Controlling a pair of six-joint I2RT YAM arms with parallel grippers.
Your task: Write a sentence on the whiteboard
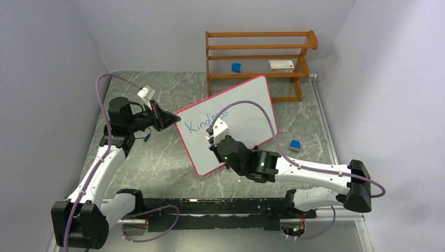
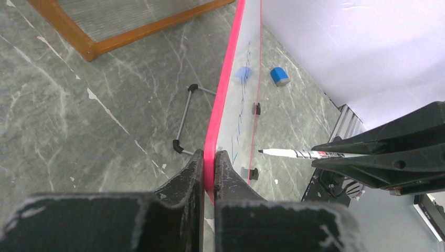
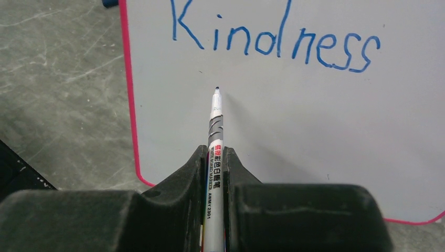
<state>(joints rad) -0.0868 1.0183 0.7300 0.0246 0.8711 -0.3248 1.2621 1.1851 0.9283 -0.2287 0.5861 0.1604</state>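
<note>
"Kindness" (blue print) stands on the whiteboard (image 3: 315,131); the marker (image 3: 215,131) barrel perhaps reads "WHITE BOARD MARKER", 2301.

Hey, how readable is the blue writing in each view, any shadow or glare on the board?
Right wrist view: the sentence is sharp; the marker casts a faint shadow on the whiteboard, below the lettering. Left wrist view: board nearly edge-on, writing squeezed to streaks, a blue reflection beside it. Top view: small, its end crossed by a cable.
</note>
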